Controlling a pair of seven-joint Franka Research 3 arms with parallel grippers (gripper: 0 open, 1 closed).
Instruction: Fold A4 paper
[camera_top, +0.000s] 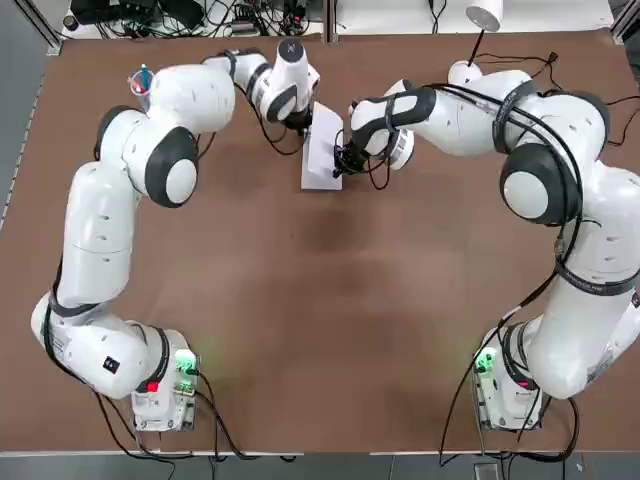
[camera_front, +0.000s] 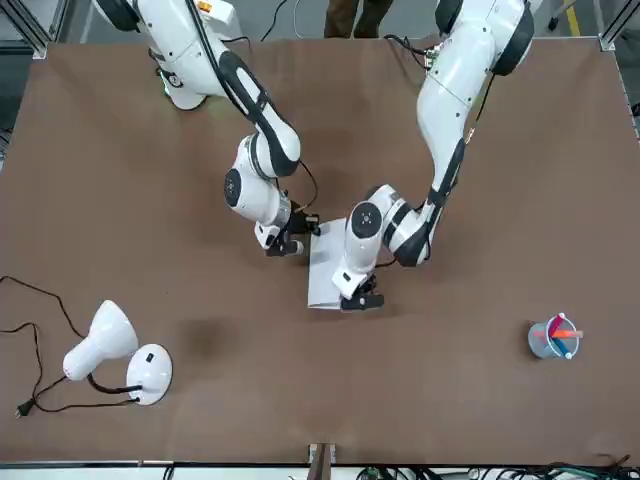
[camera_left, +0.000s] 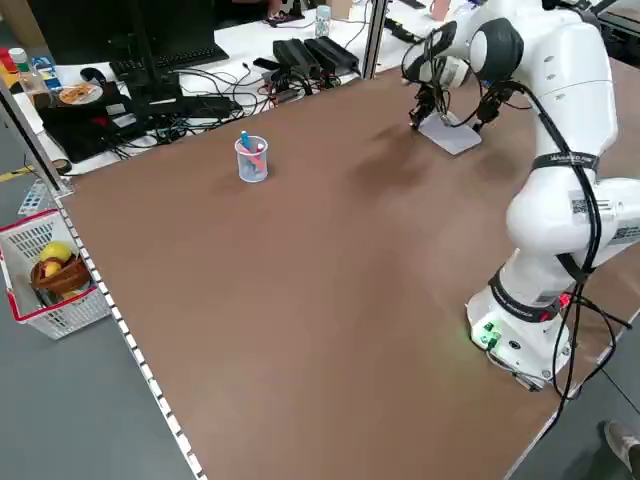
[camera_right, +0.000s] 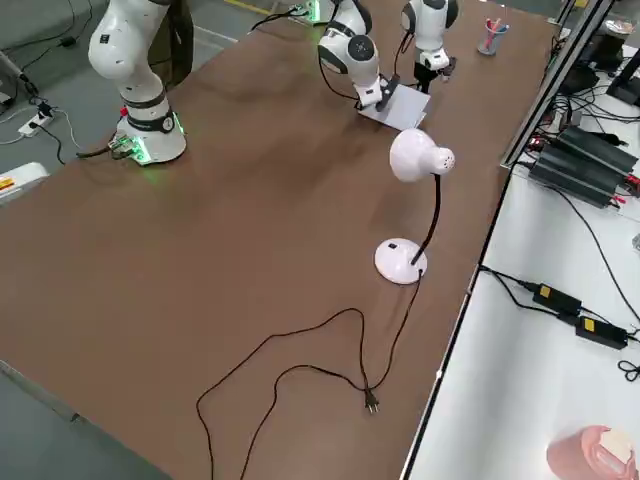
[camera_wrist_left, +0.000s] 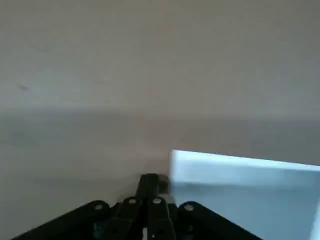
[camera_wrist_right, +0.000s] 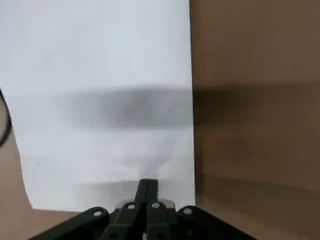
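The A4 paper (camera_top: 322, 150) lies flat on the brown table as a narrow white rectangle, toward the far middle. My left gripper (camera_top: 300, 121) is shut, with its tips down on the table right at the paper's far left corner (camera_wrist_left: 240, 190). My right gripper (camera_top: 346, 160) is shut as well. In the right wrist view its closed fingertips (camera_wrist_right: 147, 189) press down on the sheet (camera_wrist_right: 100, 100) close to one edge. In the front view the left gripper (camera_front: 361, 299) and the right gripper (camera_front: 286, 246) flank the paper (camera_front: 326, 262).
A white desk lamp (camera_front: 148, 372) with a trailing cord stands at the far right of the table. A clear cup of pens (camera_top: 142, 82) sits at the far left. Both arms arch over the table's far half.
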